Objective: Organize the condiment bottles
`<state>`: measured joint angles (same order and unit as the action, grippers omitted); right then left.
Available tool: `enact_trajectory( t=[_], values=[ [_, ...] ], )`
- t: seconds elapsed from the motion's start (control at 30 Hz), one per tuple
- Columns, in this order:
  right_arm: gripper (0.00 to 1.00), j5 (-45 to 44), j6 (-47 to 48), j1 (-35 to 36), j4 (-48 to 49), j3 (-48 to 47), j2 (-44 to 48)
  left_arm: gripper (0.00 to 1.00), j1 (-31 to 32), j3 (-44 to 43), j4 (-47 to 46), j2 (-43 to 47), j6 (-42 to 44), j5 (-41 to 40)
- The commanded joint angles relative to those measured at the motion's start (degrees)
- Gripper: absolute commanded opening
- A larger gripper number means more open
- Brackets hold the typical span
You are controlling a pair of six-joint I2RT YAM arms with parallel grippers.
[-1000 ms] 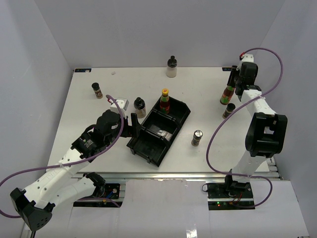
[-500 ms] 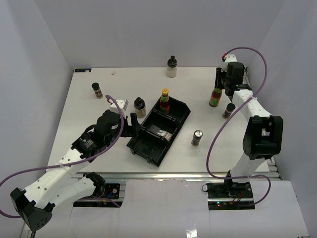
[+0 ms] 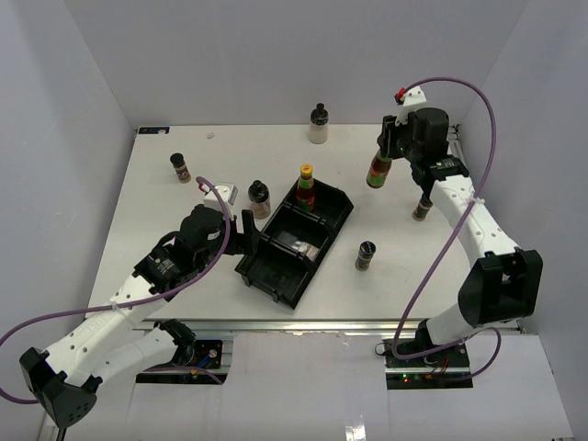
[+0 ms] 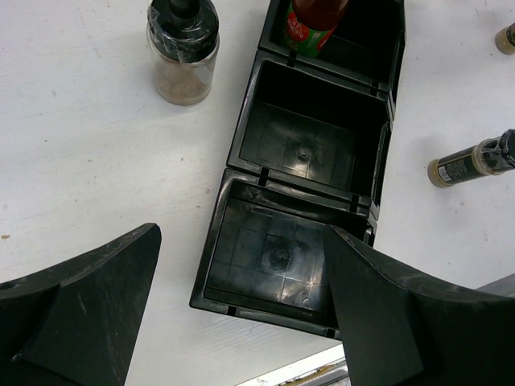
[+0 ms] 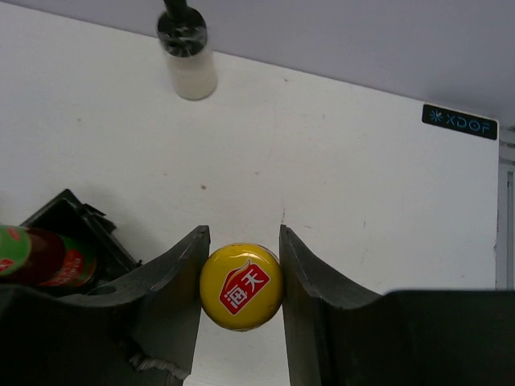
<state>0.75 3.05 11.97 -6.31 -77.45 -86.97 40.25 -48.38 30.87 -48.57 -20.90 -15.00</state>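
Note:
My right gripper (image 3: 390,152) is shut on the yellow cap (image 5: 241,286) of a red-sauce bottle (image 3: 378,172), which hangs above the back right of the table. Another red-sauce bottle (image 3: 306,186) stands in the far compartment of the black tray (image 3: 276,276). My left gripper (image 3: 248,230) is open over the tray's near end (image 4: 273,297), nothing between its fingers (image 4: 88,305). On the table stand a cream bottle (image 3: 319,124), a brown jar (image 3: 180,167), a black-lidded jar (image 3: 259,197), a silver-lidded jar (image 3: 367,254) and a dark bottle (image 3: 422,204).
The tray's middle compartment (image 4: 310,137) and near compartment hold nothing. White walls close in the table at the left, back and right. The right arm's purple cable (image 3: 478,101) loops above the back right corner.
My right arm has carried the red-sauce bottle leftward, away from the right edge and the dark bottle. The left arm has not moved.

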Motion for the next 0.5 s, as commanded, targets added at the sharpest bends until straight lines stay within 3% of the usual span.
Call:
enact_trajectory(
  t=[0.0, 0.47],
  values=[
    [0.08, 6.98, -2.48, 2.15, 8.21, -0.53, 6.3, 0.93, 0.0, 0.22, -0.37, 0.22, -0.71, -1.07],
    [0.08, 8.36, -5.26, 10.73, 11.19, 1.48, 7.37, 0.93, 0.0, -0.04, -0.2, 0.66, -1.16, -1.16]
  ],
)
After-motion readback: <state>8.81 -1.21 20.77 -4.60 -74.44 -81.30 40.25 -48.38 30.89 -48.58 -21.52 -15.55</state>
